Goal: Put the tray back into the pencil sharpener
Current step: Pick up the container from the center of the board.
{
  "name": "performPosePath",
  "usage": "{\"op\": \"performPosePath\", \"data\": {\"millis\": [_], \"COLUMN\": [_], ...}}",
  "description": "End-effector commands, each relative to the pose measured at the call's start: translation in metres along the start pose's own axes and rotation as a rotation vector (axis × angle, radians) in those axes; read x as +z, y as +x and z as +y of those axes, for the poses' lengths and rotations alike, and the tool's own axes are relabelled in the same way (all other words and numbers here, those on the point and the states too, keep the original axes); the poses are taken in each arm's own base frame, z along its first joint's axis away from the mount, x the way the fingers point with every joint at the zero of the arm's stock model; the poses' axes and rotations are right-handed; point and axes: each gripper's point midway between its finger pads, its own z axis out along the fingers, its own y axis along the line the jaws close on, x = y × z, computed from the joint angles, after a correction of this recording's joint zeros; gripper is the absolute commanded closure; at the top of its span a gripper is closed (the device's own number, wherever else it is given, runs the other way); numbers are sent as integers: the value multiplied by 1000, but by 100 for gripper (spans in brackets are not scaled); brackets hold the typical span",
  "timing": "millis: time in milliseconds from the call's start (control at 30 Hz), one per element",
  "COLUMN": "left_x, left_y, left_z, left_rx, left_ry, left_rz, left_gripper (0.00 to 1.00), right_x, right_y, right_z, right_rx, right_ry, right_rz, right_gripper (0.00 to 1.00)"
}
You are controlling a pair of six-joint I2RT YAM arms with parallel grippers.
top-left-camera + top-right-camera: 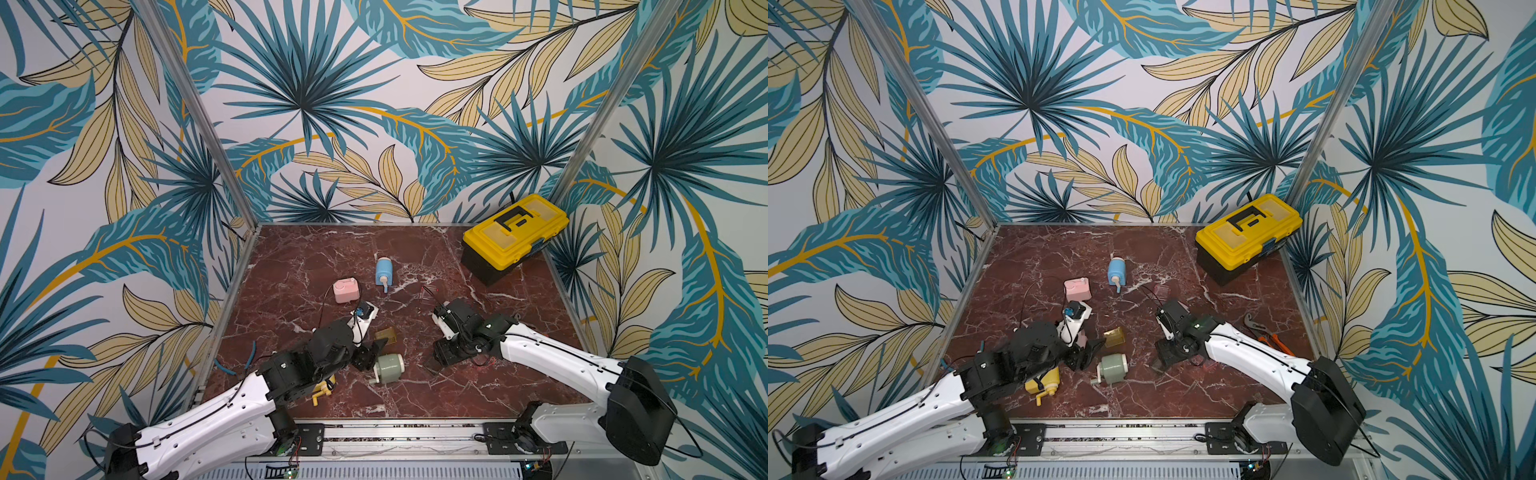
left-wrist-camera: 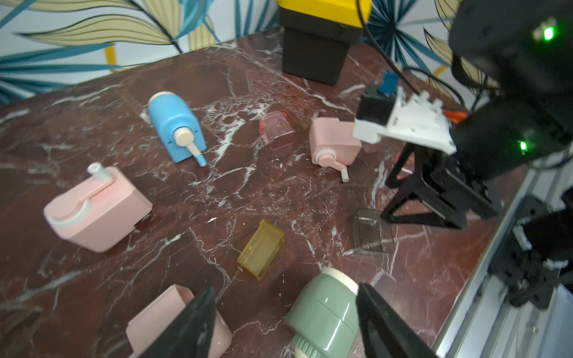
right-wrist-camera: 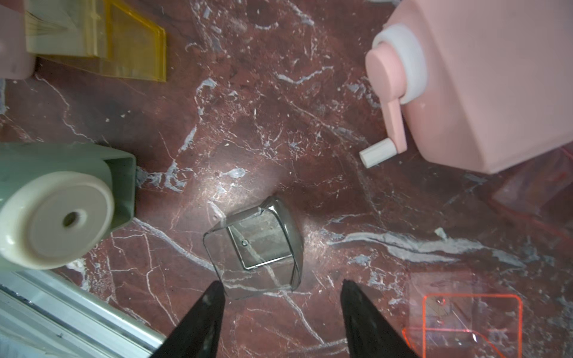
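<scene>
lining up the right tool [image 3: 281, 282], jaws wide and empty, over the clear tray [image 3: 254, 245] lying on the table [image 3: 279, 124] just ahead, should pinch opposite walls squarely, green sharpener [image 3: 62, 210] nearby, slot seemingly open.

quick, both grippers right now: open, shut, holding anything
left gripper: open, holding nothing; green sharpener close by its fingers.
right gripper: open, holding nothing; over the clear tray.

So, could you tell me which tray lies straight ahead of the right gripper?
The clear grey tray; the yellow tray and red-edged tray lie off to the sides.
</scene>
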Motion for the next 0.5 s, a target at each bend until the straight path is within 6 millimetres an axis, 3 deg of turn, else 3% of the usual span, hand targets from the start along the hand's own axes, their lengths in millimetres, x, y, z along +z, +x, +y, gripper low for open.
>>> {"op": "performPosePath", "data": {"millis": [0, 200, 467], "left_x": [-10, -11, 5], "left_y": [-15, -17, -11], "left_z": [31, 47, 18], "left_rx": [-225, -302, -138], "left_ry": [-148, -234, -111], "left_rz": [-120, -157, -43], "left_gripper": [22, 22, 22], "right_x": [13, 30, 41], "right_y": [4, 4, 4], "right_z": [-5, -2, -4], "right_rx": [-30, -17, 9], "right_ry": [29, 22, 36], "right_rz": [23, 69, 83], "right_gripper": [41, 48, 60]}}
